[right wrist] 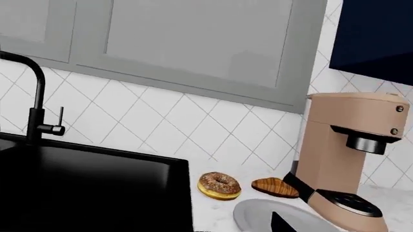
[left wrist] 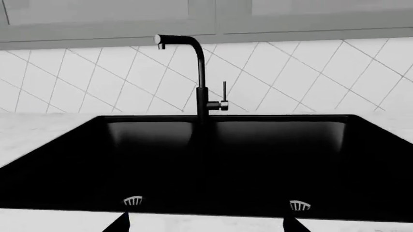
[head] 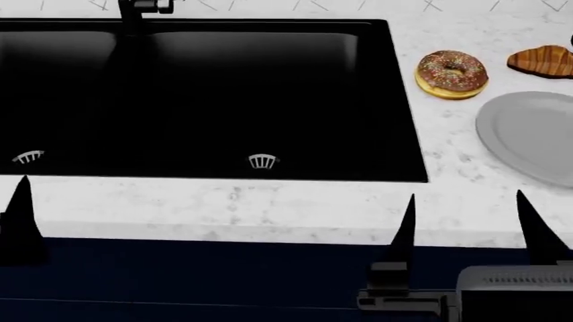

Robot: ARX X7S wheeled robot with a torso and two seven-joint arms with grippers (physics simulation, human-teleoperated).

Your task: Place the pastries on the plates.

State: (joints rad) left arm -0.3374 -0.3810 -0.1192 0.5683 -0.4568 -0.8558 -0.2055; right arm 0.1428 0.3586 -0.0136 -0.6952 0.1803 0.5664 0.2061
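A chocolate-iced donut [head: 452, 74] with sprinkles lies on the marble counter to the right of the sink. The golden-brown croissant [head: 541, 62] lies just right of it. Nearer me is a plain grey plate [head: 533, 134] with nothing on it, cut off by the frame's right edge. My right gripper [head: 465, 201] hovers open over the counter's front edge, well short of the plate and pastries. The right wrist view shows the donut [right wrist: 219, 185], croissant [right wrist: 274, 187] and plate [right wrist: 258, 215] ahead. My left gripper [left wrist: 205, 227] is open and empty at the sink's front rim.
A black double sink [head: 251, 54] fills the counter's middle, with a black faucet [left wrist: 201, 87] at its back. A tan coffee machine [right wrist: 342, 145] stands right of the croissant against the tiled wall. The marble counter [head: 268, 211] ends at a dark blue cabinet front.
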